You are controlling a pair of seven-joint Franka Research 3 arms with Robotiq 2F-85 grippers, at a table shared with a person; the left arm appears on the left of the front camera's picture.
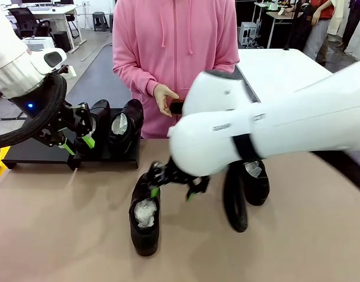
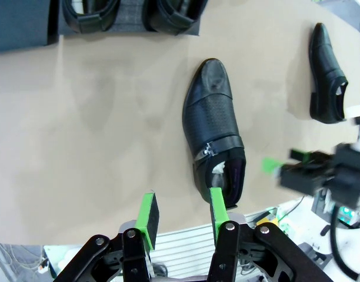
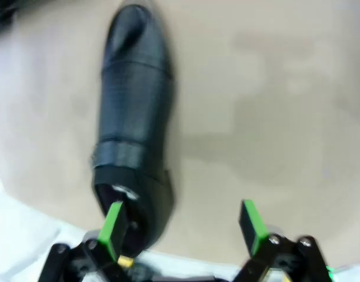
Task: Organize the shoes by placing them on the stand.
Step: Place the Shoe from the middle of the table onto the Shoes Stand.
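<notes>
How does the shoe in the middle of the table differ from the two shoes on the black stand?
The middle shoe lies on the tan table; the two shoes sit on the stand. The middle shoe has the open right hand at its heel; the two shoes have the open left hand beside them. All are glossy black.

Found no readable text, brand, number or sign (faint grey marking (image 1: pixel 222 127) on the right arm (image 1: pixel 297 117) too blurred to decipher).
</notes>
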